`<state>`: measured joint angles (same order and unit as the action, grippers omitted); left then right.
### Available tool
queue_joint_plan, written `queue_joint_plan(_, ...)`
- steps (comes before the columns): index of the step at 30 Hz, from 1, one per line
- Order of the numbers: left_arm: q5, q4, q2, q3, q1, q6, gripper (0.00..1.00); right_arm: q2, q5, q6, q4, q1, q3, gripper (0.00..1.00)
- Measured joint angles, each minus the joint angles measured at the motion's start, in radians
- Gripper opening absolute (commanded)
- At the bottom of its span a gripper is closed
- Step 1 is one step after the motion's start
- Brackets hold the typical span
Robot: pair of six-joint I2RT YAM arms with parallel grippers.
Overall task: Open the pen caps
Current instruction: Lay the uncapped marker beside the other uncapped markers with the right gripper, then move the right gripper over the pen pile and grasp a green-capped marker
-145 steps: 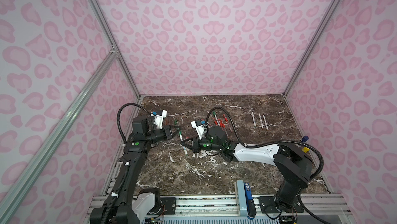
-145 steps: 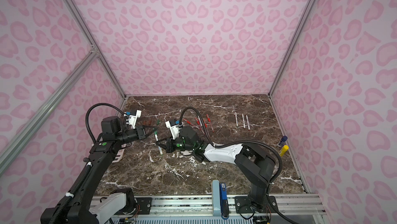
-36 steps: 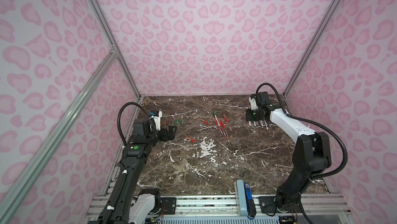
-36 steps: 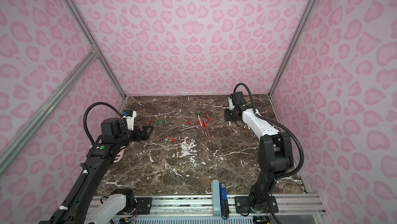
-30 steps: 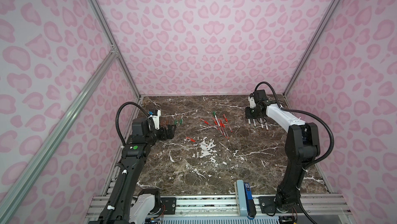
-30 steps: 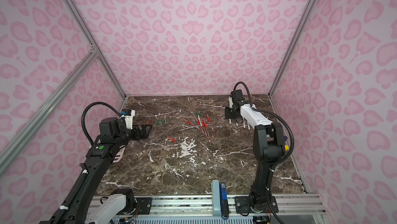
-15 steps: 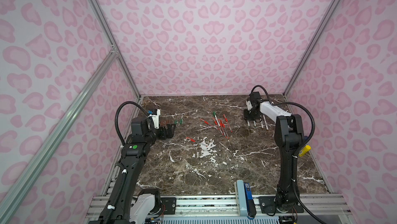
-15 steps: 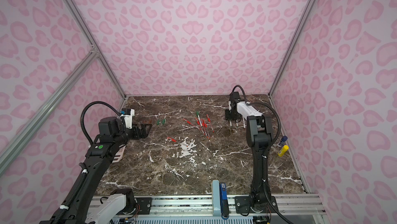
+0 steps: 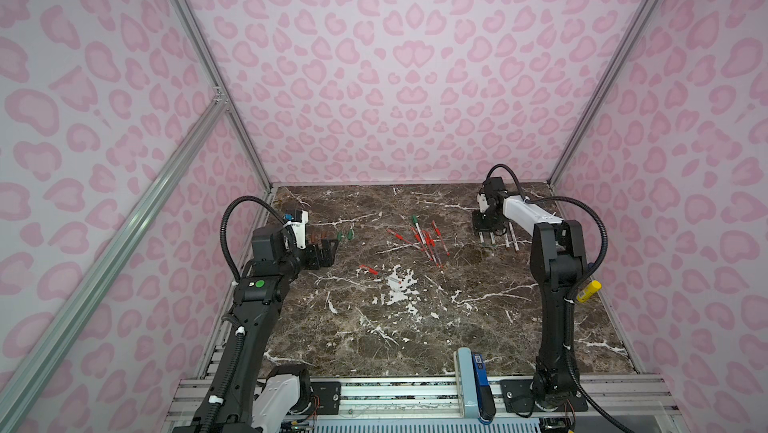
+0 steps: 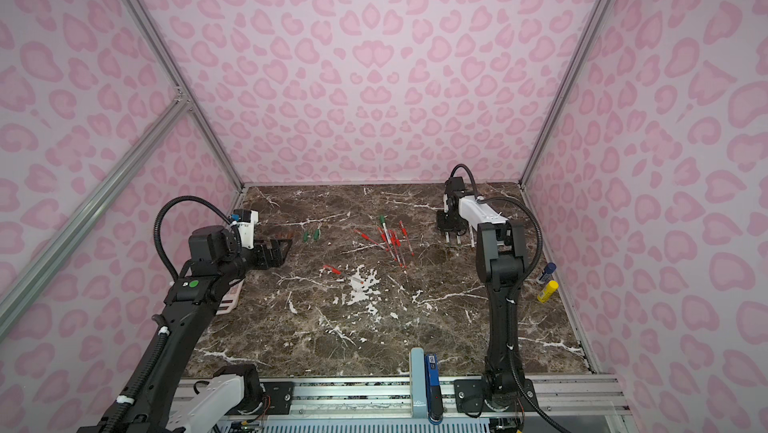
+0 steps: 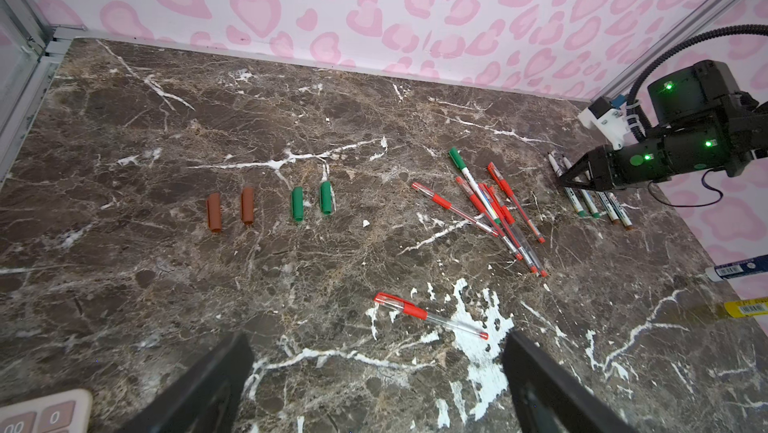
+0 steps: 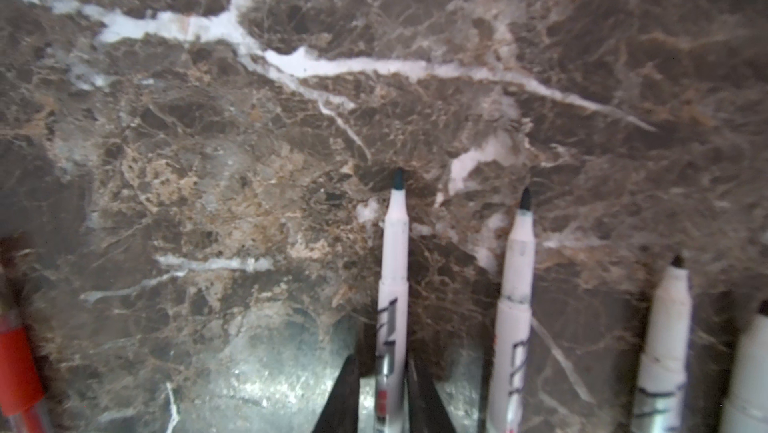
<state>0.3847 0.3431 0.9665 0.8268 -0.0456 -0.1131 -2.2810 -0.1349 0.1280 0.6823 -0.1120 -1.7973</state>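
Observation:
Two brown pen caps [image 11: 214,213] and two green pen caps [image 11: 297,203] lie loose in a row at the back left. My left gripper [image 11: 374,389] hovers open and empty just in front of them [image 9: 326,253]. Red pens [image 9: 424,240] and a green-capped white pen [image 11: 465,167] are piled mid-table; a single red pen [image 11: 428,315] lies nearer. At the back right my right gripper [image 12: 384,364] sits low over a row of uncapped white pens [image 12: 517,285]. Its jaws flank one white pen [image 12: 395,244] lying on the marble, with a narrow gap on one side.
A yellow tube [image 10: 547,290] and a blue-capped tube [image 10: 545,272] lie by the right wall. A calculator [image 11: 41,410] sits at the left edge under my left arm. Pink walls close in three sides. A blue device [image 9: 478,372] sits on the front rail.
The right gripper swung to the back-right row of white pens, the left stayed near the caps. The right jaws have just parted slightly around the pen.

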Motion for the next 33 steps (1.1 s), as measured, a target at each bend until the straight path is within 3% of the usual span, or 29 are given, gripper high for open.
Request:
queue_joint_plan(9,0.006,-0.001,-0.003,0.000,-0.006,-0.001,0.98,0.102,0.014,0.000,0.050,-0.017,-0.005,0.29)
queue_joint_plan(17,0.012,0.000,-0.004,0.000,-0.010,-0.012,0.98,0.131,0.011,0.009,0.072,-0.147,-0.039,0.29)
queue_joint_plan(27,0.012,0.000,-0.015,0.002,-0.011,-0.011,0.98,-0.033,0.003,0.044,0.105,-0.310,-0.222,0.26)
queue_joint_plan(33,0.011,0.001,-0.019,0.002,-0.011,-0.011,0.98,-0.156,0.000,0.063,0.163,-0.352,-0.385,0.26)
